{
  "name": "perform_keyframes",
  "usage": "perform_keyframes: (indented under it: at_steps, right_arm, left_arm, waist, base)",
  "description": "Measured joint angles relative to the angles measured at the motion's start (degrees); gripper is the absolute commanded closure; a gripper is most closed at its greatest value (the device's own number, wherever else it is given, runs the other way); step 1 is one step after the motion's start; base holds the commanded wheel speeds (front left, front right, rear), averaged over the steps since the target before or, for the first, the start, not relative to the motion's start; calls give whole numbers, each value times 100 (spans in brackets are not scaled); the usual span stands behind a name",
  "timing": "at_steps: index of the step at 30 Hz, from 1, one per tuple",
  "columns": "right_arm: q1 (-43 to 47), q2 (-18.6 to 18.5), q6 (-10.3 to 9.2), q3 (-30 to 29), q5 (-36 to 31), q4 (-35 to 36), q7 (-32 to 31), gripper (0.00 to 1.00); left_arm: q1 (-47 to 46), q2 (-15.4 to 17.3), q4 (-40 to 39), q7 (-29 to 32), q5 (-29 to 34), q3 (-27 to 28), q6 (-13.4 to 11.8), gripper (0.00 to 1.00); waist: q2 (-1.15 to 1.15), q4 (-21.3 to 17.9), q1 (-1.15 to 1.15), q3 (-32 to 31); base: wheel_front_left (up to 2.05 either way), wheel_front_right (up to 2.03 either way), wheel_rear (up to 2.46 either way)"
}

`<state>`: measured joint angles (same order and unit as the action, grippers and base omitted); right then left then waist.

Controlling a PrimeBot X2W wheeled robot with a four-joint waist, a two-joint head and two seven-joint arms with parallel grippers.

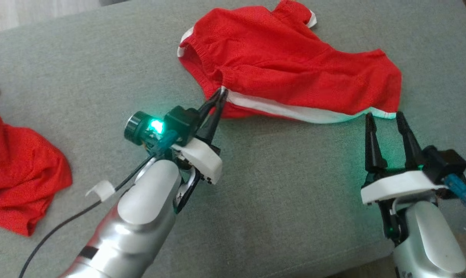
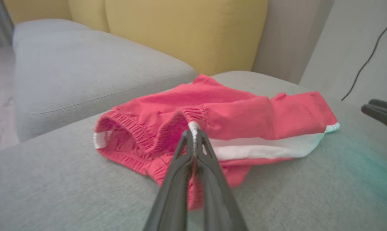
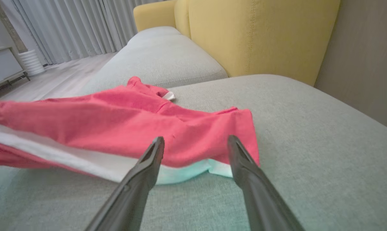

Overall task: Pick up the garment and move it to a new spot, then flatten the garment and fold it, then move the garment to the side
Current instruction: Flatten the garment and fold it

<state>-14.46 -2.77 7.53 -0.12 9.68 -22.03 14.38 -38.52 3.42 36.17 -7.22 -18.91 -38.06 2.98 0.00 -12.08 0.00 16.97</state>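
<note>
The red garment (image 1: 294, 65) lies crumpled in the upper centre and upper right of the head view on the grey sofa cushion (image 1: 275, 200). Its white-trimmed edge runs from centre to right, bare cushion spreads below it across the lower centre, and another red cloth (image 1: 20, 177) sits at the left edge. The left gripper (image 1: 221, 92) slants up from the lower left, jaws pressed together on the garment's waistband end, while the right gripper (image 1: 385, 117) points up from the lower right, jaws spread, tips just beside the hem corner.
</note>
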Motion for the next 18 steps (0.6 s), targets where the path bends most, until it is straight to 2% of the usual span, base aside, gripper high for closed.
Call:
perform_keyframes:
  at_steps: [10, 18]
  right_arm:
    - [10, 3, 0, -545, -263, -809, -86, 0]
    - [-508, 2, 0, -846, -436, -1560, -240, 0]
  left_arm:
    - [430, 126, -283, -257, -130, 126, -232, 100]
    - [499, 172, -481, -350, -147, 134, -322, 100]
  waist:
    - [0, 223, -1, -205]
    - [0, 383, 0, -211]
  base:
    - [0, 0, 0]
    - [0, 0, 0]
